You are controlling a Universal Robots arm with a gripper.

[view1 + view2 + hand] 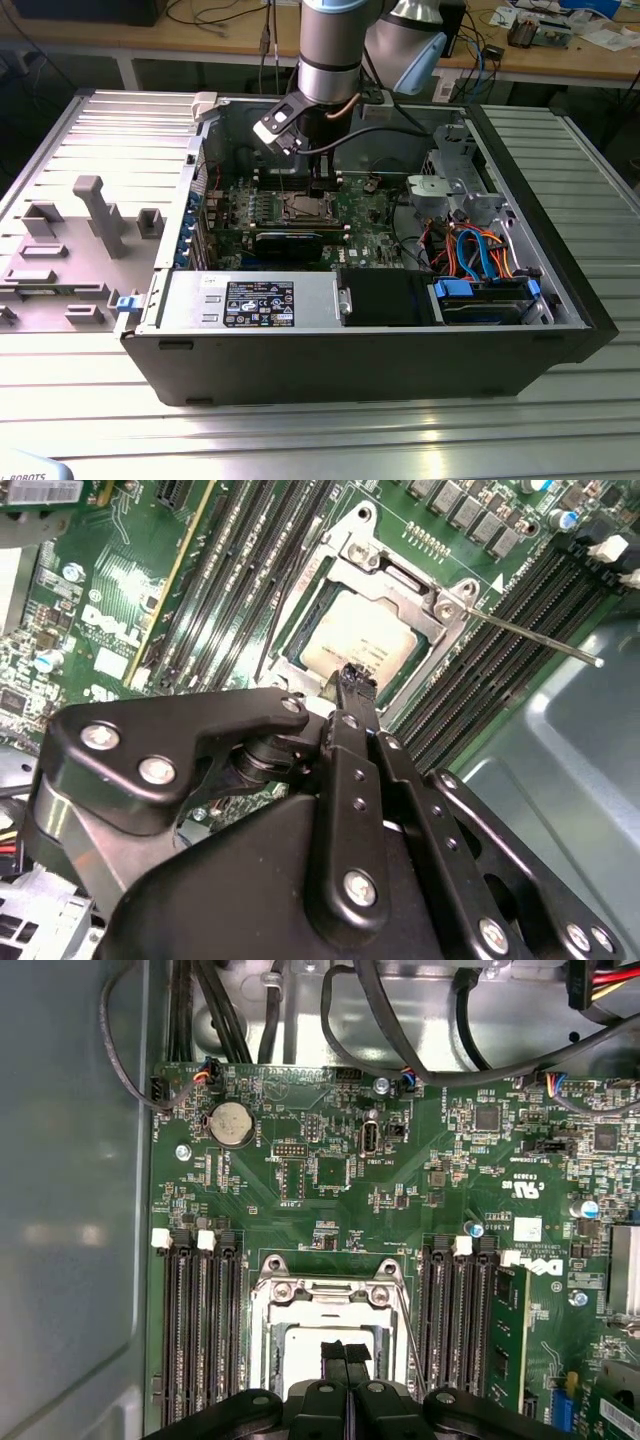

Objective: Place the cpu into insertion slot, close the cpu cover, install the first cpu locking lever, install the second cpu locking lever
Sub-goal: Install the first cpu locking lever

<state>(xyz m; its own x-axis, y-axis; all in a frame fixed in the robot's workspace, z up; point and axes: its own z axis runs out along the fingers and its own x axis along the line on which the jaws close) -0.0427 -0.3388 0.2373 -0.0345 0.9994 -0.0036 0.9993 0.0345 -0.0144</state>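
**Gripper shut, tips over seated chip**

In the first wrist view the gripper (345,1353) has its two fingers pressed together, tip against tip, with nothing clamped between them. The tips hang over one edge of the chip (312,1343). Whether they touch it cannot be told.

The chip lies flat inside the socket (303,207) on the green board (330,1175). The cover (395,580) lies flat around it, so the chip's grey top shows through the window. In the second wrist view a thin lever rod (525,630) slants away from a socket corner, across the long black slots (470,690).

In the exterior view the open case (350,370) rests on a ribbed metal table (300,440). Taking the case as a dial, the socket sits toward 10 o'clock, and the arm (330,50) stands over the 12 o'clock side
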